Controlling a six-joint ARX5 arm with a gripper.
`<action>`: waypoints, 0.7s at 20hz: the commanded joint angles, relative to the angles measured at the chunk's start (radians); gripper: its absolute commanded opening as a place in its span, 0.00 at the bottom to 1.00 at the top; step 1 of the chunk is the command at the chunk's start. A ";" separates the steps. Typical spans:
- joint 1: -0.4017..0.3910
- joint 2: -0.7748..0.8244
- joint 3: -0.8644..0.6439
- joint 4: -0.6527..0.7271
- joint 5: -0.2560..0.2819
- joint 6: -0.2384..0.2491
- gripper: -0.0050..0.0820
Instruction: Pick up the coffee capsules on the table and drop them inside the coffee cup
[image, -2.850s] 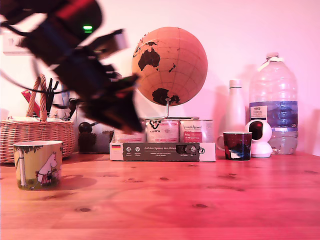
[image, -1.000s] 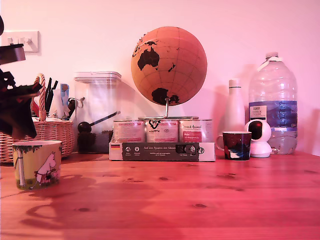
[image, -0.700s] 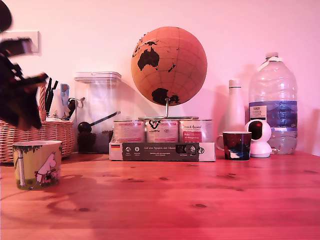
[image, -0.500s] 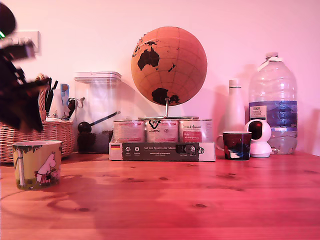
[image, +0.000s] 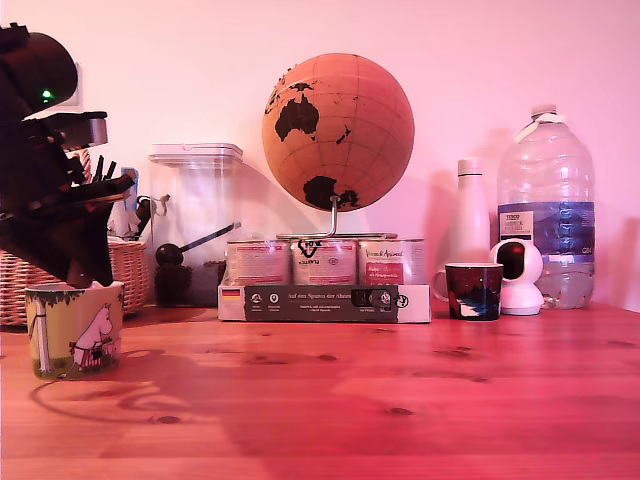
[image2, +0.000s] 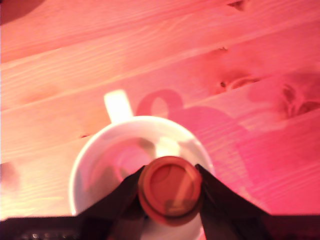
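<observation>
In the wrist view the gripper (image2: 170, 192) has its jaws clamped on the flanged rim of the brown coffee capsule (image2: 170, 189), one dark finger on each side. The capsule hangs directly over the pale interior of the Moomin coffee cup (image2: 100, 165), inside the rim's outline. The release therefore looks like a straight drop. In the exterior view the arm stands just above the cup (image: 74, 328) at the exterior view's left on the wooden desk (image: 400, 400). The blue capsule is not seen.
</observation>
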 joint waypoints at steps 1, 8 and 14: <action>0.002 0.016 0.003 0.008 -0.004 0.003 0.30; 0.002 0.016 0.004 0.002 -0.034 0.024 0.94; 0.002 0.015 0.005 -0.008 -0.045 0.024 0.97</action>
